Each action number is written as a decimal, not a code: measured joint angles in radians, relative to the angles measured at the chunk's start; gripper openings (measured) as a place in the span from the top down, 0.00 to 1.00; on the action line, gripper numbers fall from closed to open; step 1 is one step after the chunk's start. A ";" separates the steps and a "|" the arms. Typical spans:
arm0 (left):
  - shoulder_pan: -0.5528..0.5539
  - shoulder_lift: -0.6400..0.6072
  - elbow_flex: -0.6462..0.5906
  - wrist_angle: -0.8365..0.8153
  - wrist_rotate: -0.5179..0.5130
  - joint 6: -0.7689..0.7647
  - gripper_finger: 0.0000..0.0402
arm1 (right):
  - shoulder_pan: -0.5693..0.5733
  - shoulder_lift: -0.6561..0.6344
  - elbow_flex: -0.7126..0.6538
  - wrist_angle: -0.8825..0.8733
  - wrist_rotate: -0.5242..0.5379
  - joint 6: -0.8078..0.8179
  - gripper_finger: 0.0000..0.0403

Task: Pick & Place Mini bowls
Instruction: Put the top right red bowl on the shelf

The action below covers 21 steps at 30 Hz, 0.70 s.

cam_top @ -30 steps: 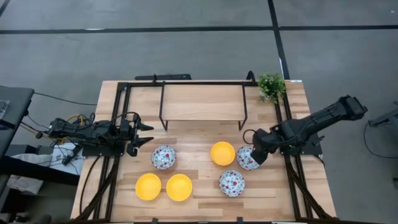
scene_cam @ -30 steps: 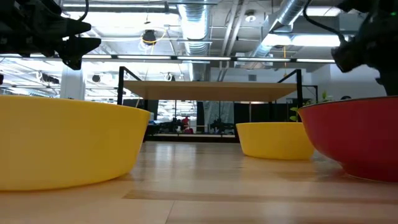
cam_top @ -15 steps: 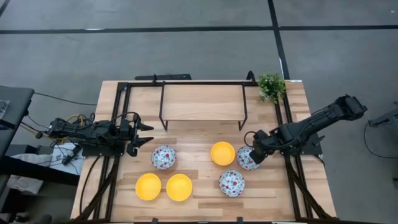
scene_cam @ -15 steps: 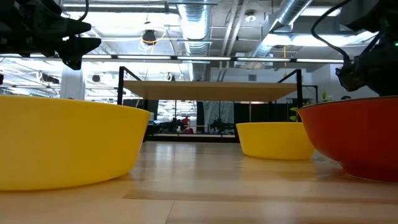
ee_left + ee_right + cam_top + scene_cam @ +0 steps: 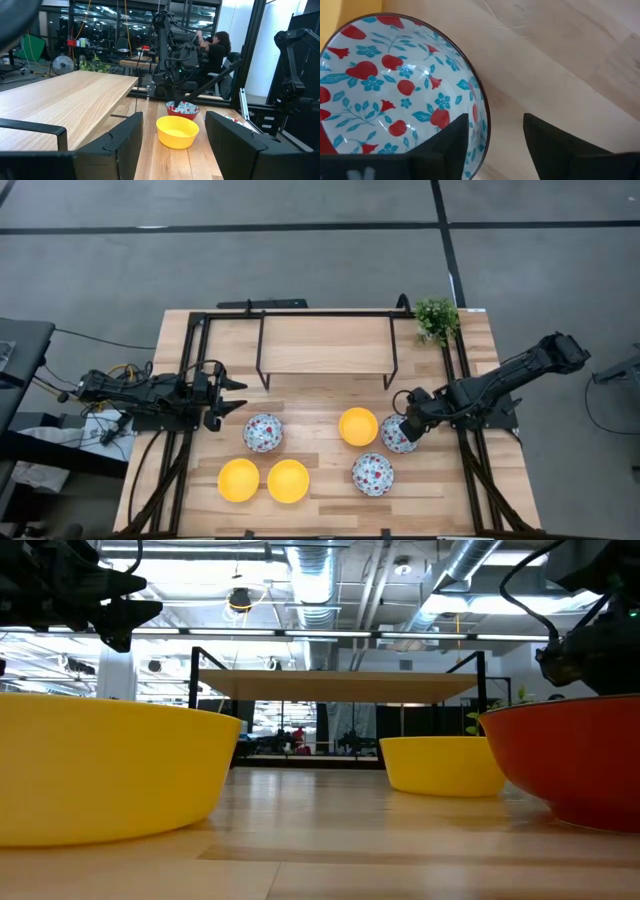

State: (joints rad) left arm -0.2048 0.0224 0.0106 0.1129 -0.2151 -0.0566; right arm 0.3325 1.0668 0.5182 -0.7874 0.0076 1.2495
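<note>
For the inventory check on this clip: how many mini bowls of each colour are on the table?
Yellow bowls: 3
Floral bowls: 3
Total: 6

From my remote station I count six mini bowls on the table (image 5: 330, 345). Three are plain yellow: one (image 5: 238, 480) at 7 o'clock, one (image 5: 288, 481) just beside it toward 6 o'clock, one (image 5: 358, 426) near centre. Three are white with red-and-blue floral pattern: one (image 5: 263, 432) at 9 o'clock of centre, one (image 5: 372, 474) at 5 o'clock, one (image 5: 393, 436) at 3 o'clock. I count one green plant (image 5: 436, 318) at 1 o'clock, and two robot arms.
</note>
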 joint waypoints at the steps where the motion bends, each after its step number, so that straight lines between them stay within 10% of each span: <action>1: 0.000 0.000 0.000 0.000 0.000 0.000 0.47 | 0.000 0.000 0.000 0.002 0.000 0.000 0.58; 21: 0.000 0.000 0.000 0.000 0.000 0.000 0.47 | 0.001 0.000 0.000 0.018 0.063 0.017 0.88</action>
State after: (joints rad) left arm -0.2050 0.0225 0.0109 0.1131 -0.2150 -0.0567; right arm 0.3330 1.0668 0.5182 -0.7696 0.0707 1.2668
